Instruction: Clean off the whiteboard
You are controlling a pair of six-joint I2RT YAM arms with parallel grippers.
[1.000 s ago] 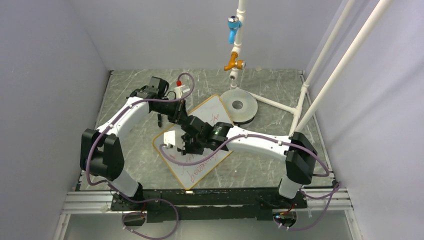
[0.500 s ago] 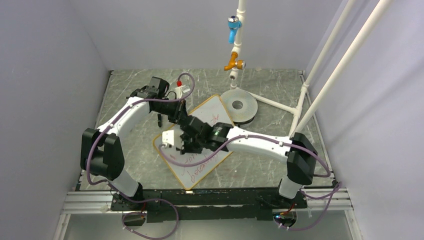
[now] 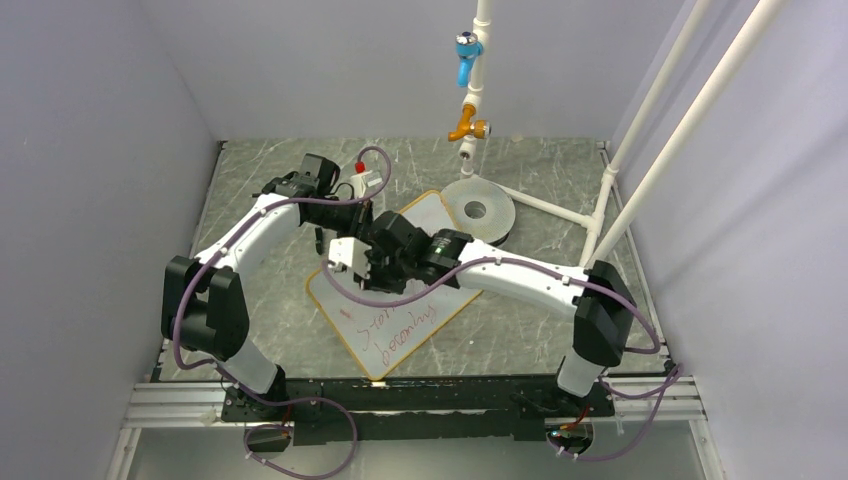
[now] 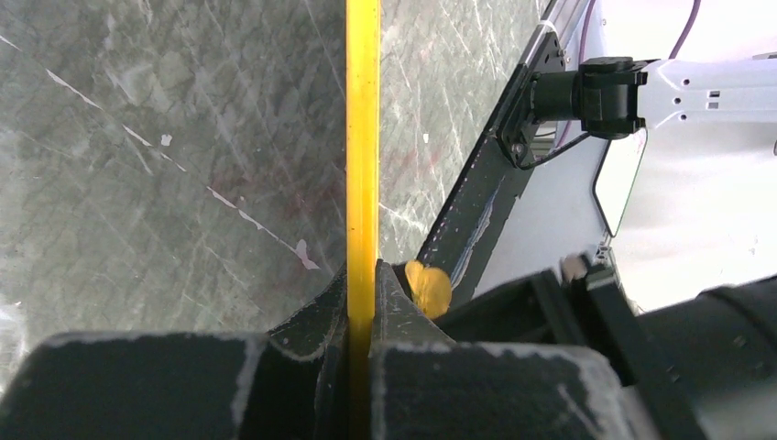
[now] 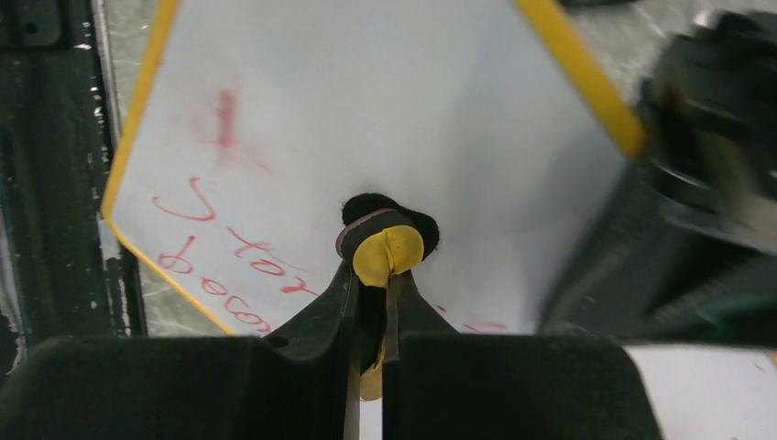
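The whiteboard (image 3: 392, 325) is held tilted above the table, white with a thin orange-yellow frame, and has red handwriting on its near half. My left gripper (image 3: 343, 222) is shut on its far left edge. In the left wrist view the frame (image 4: 363, 137) runs edge-on between the jaws of that gripper (image 4: 363, 275). My right gripper (image 3: 362, 278) is over the board's far half, shut on a small yellow and black eraser (image 5: 387, 247) whose black pad is against the white surface (image 5: 385, 110). Red writing (image 5: 220, 247) lies on the near side of the right gripper (image 5: 371, 275).
A round grey disc (image 3: 478, 210) sits just to the right of the board's far corner. White pipes (image 3: 655, 150) with a tap (image 3: 468, 90) stand at the back right. Grey walls close in both sides. A black rail (image 3: 420, 395) runs along the near edge.
My right gripper has moved with the eraser up the board, away from the near edge toward the left gripper. More red writing shows on the near half. The left gripper has stayed.
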